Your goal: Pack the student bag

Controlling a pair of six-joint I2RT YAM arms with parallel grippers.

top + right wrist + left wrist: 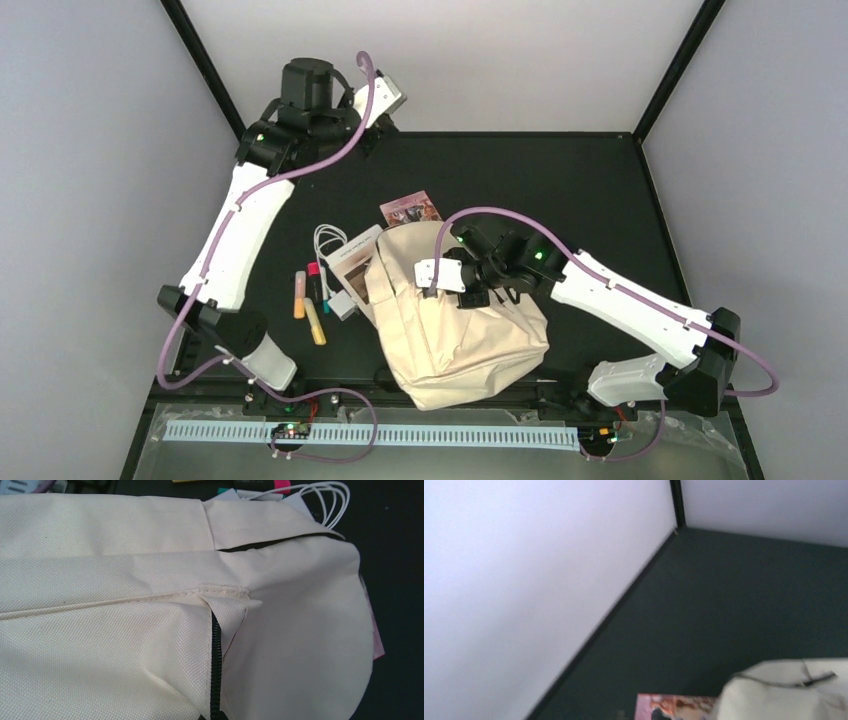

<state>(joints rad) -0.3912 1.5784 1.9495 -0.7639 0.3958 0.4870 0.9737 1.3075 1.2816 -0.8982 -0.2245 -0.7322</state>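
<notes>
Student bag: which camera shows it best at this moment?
Top external: nearly the whole student bag is in view, outline and surroundings clear. Right wrist shows only close-up fabric and a dark zipper; left wrist catches just one cream corner at the frame's lower right.

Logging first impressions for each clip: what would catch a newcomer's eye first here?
The cream student bag dominates, slumped at the table's near middle, with the right arm reaching over its top. To its left lie loose markers, a white cable and a booklet; the left arm is raised toward the far left corner.
</notes>
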